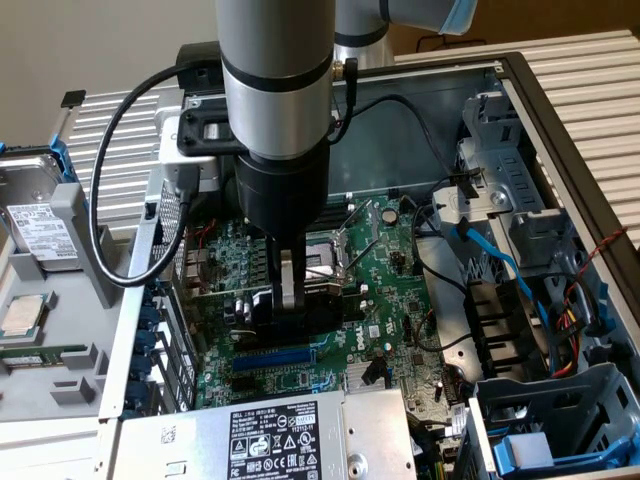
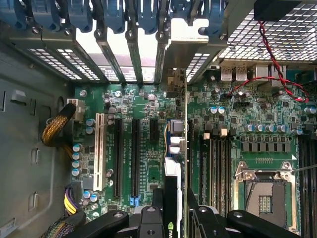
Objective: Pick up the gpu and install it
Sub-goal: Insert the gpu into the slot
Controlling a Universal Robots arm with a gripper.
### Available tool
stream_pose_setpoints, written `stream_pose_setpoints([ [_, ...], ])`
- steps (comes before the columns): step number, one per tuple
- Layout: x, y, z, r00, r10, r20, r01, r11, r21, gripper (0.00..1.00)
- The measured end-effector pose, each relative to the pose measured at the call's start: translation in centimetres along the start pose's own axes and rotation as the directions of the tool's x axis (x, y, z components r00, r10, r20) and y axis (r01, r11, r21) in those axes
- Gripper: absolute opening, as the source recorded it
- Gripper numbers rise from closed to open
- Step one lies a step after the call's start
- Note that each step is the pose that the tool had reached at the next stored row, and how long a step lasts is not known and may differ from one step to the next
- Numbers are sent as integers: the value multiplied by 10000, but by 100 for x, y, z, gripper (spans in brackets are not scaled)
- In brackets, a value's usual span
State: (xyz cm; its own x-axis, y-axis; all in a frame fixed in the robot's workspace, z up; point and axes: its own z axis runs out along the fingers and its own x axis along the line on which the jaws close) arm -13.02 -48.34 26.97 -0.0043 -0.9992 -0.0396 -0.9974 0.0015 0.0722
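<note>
Wrist cam: gpu (image 2: 171,196) edge-on, clamped in pincer (image 2: 174,210), over motherboard (image 2: 146,163) slots. Ext. view adds hard drive (image 1: 40,235) at its left.

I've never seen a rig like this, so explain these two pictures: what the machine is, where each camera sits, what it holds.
The grey column is a robot arm; the black part at its end is its tool, fingers that pinch things. The exterior view comes from a camera off the arm, looking into an open computer case. The wrist view comes from a camera on the arm, looking down past the tool. In the case lies a green board with long slots, beside a silver power supply. At the exterior view's left sits a hard drive. The tool is shut on the gpu, a small card with a black cooler, held on edge low over the board. Whether it sits in a slot, I cannot tell.
</note>
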Motion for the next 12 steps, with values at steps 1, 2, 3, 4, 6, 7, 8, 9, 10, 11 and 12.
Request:
stream_pose_setpoints([
  [1,0,1,0,10000,2,1,-2,10000,0,27],
  [2,0,3,0,10000,3,1,-3,10000,0,27],
  [3,0,4,0,10000,2,0,-2,10000,0,27],
  [4,0,7,1,10000,2,1,-2,10000,0,27],
  [6,1,22,2,10000,3,1,-3,10000,1,27],
  [7,1,36,3,10000,2,1,-2,10000,0,27],
  [8,0,54,5,10000,2,1,-2,10000,0,27],
  [9,0,61,6,10000,2,1,-2,10000,0,27],
  [10,0,62,6,10000,2,1,-2,10000,0,27],
  [11,0,62,6,10000,1,1,-1,10000,0,27],
  [12,0,62,6,10000,1,1,-1,10000,0,27],
])
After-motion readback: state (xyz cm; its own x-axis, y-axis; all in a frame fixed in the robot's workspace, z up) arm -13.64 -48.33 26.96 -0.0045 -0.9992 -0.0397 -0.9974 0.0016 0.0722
